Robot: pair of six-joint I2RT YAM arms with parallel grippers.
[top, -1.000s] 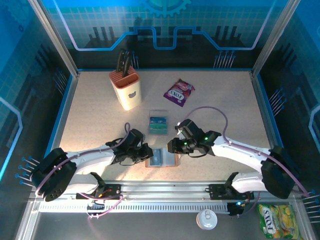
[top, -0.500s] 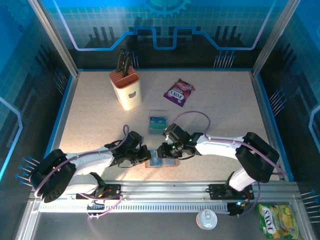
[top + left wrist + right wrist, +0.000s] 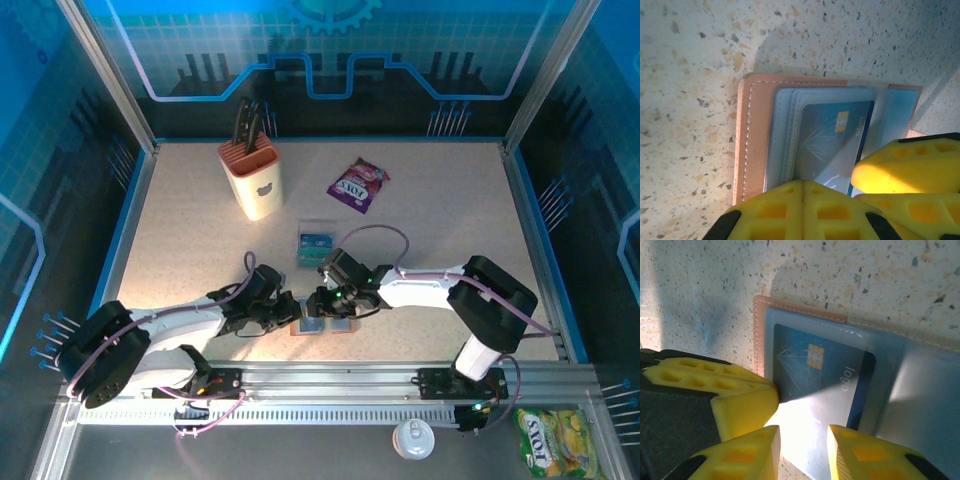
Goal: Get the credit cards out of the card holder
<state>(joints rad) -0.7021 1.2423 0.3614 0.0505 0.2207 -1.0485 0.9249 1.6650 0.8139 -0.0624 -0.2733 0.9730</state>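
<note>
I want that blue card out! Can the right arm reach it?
Probably yes. The right gripper is open at the edge of the blue card, nothing between. The left gripper, shut, sits over the card holder beside it.

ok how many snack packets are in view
2: a purple packet lies on the far part of the table, right of the knife block; a yellow-green packet lies off the table, past the rail at the near right corner. None looks hidden.
</note>
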